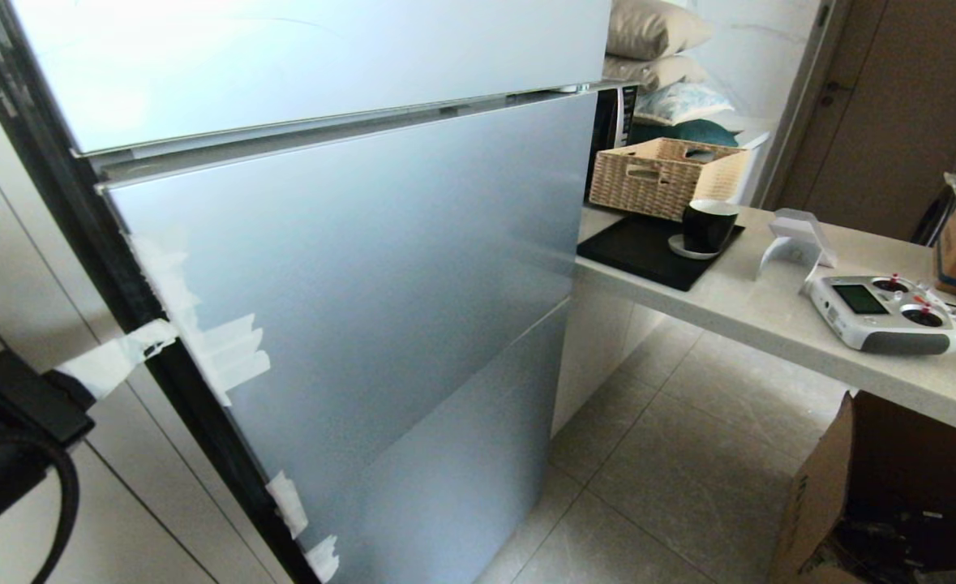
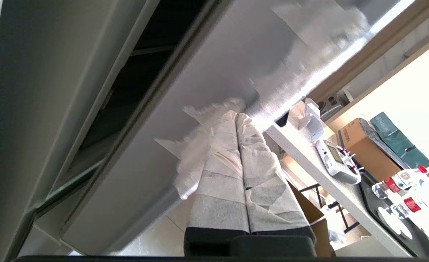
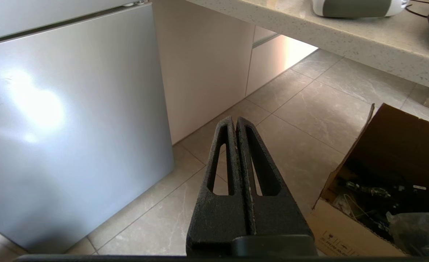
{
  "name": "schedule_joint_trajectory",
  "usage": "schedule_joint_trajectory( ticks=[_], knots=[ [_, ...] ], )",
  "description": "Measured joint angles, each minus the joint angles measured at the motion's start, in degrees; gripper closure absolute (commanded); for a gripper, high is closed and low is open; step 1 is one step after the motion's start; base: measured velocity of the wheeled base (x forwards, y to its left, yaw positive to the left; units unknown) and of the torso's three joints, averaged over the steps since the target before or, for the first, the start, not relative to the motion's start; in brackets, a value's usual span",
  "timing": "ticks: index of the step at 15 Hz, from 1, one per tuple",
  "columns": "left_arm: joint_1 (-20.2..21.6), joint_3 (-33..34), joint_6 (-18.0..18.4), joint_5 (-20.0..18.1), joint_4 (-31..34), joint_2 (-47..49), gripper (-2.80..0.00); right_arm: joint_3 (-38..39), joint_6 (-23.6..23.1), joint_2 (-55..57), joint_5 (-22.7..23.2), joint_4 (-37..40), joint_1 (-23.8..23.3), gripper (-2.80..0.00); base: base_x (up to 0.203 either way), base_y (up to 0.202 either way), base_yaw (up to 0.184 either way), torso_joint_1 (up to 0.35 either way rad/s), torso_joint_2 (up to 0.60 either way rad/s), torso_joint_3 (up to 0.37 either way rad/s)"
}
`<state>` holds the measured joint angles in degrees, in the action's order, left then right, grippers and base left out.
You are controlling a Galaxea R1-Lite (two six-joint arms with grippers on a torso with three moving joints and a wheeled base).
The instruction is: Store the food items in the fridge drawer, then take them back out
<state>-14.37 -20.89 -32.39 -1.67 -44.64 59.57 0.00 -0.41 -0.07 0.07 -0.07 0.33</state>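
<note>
The left hand (image 2: 236, 118), fingers pressed together, meets the taped door (image 1: 364, 268) edge at nine o'clock; better to hook behind it and swing steadily. Right hand (image 3: 236, 122) pressed together, parked low. Food and drawer are unseen.

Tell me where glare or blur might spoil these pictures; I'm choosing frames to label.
Right wrist view: a bright glare patch on the silver fridge door; shut right gripper sharp. Left wrist view: white tape scraps on the door smeared, background overexposed; tape-wrapped left gripper shut. Head view: the upper fridge door washed out.
</note>
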Motion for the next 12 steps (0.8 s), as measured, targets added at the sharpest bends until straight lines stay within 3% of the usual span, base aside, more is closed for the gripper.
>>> schedule_joint_trajectory(
  ticks=[8, 10, 12],
  knots=[
    [-5.3, 0.6, 0.1, 0.1, 0.0, 0.0, 0.00, 0.0, 0.0, 0.0, 0.0, 0.0, 0.0, 0.00, 0.000, 0.000, 0.000, 0.000, 0.00, 0.000],
    [-4.3, 0.5, 1.9, 4.3, -0.1, -0.3, 0.00, 0.0, 0.0, 0.0, 0.0, 0.0, 0.0, 0.00, 0.000, 0.000, 0.000, 0.000, 0.00, 0.000],
    [-2.0, 0.2, 6.1, 12.7, -0.7, -0.5, 0.00, 0.0, 0.0, 0.0, 0.0, 0.0, 0.0, 0.00, 0.000, 0.000, 0.000, 0.000, 0.00, 0.000]
  ],
)
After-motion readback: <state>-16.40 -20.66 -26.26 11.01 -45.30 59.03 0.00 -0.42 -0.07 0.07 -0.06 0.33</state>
